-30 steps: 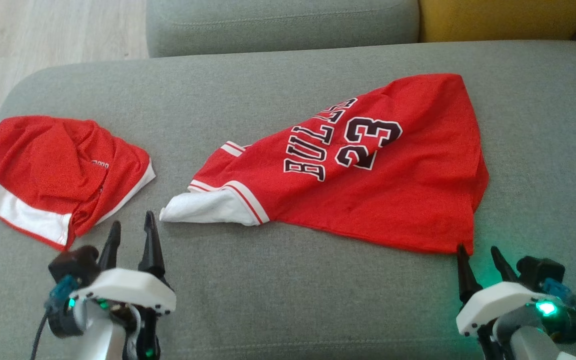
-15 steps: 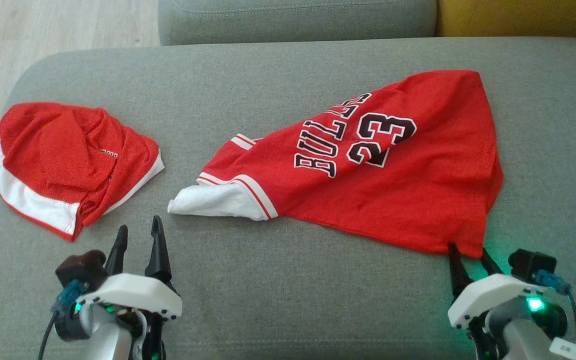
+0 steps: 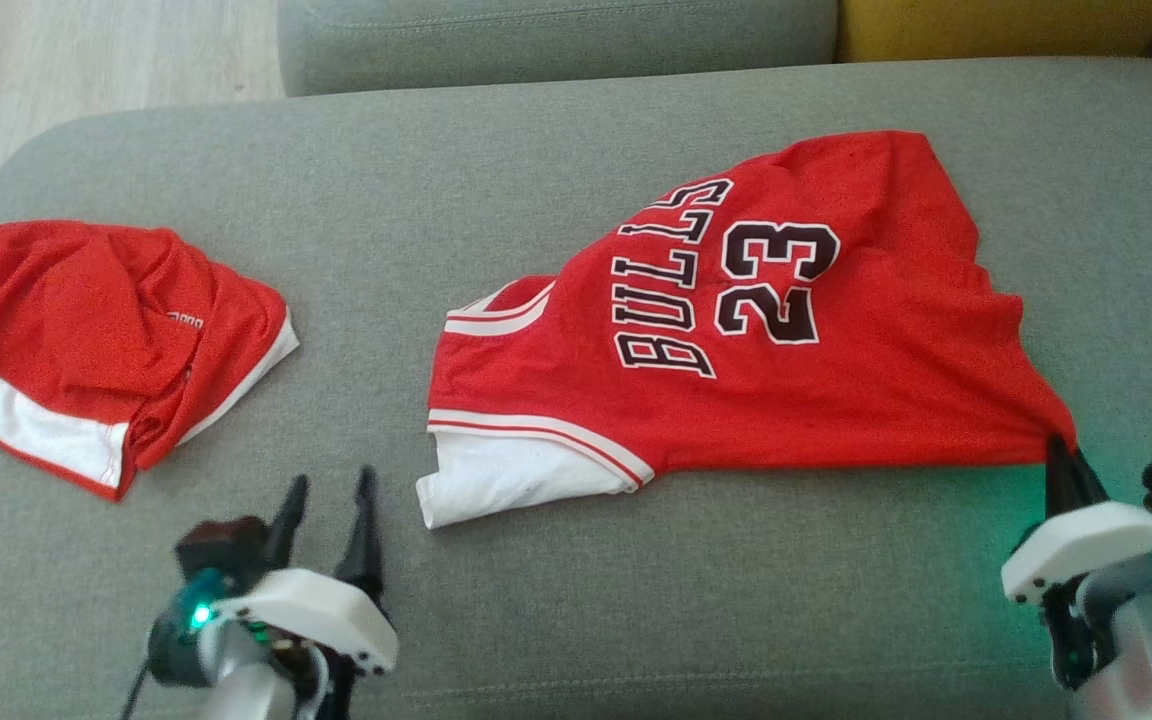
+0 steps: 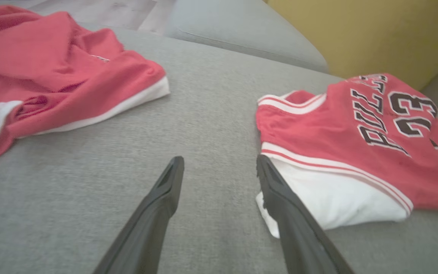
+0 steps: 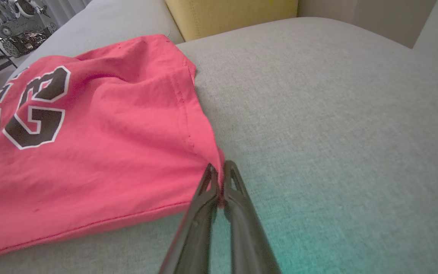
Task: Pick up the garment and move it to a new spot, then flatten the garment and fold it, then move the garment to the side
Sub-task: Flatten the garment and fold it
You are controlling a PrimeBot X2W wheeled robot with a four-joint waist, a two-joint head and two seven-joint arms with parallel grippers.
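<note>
Red basketball jersey with black BULLS 23 lettering (image 3: pixel 736 330) lies spread on the grey fabric sofa seat (image 3: pixel 636 600), right of centre, with its near right hem corner now pinched. A second ago your right gripper (image 3: pixel 1064 455) stood parted at that corner. Now its fingers are clenched on the cloth, plain in the right wrist view, and the corner is drawn out rightward into a taut point. The jersey's white-edged left end has slid away from the crumpled red and white shorts (image 3: pixel 106 330) at the left. Your left gripper (image 3: pixel 331 490) stays spread wide, grasping nothing, just near-left of that white edge. You have your hold for the pick-up, though a one-corner grip will likely bunch the cloth when you lift.
</note>
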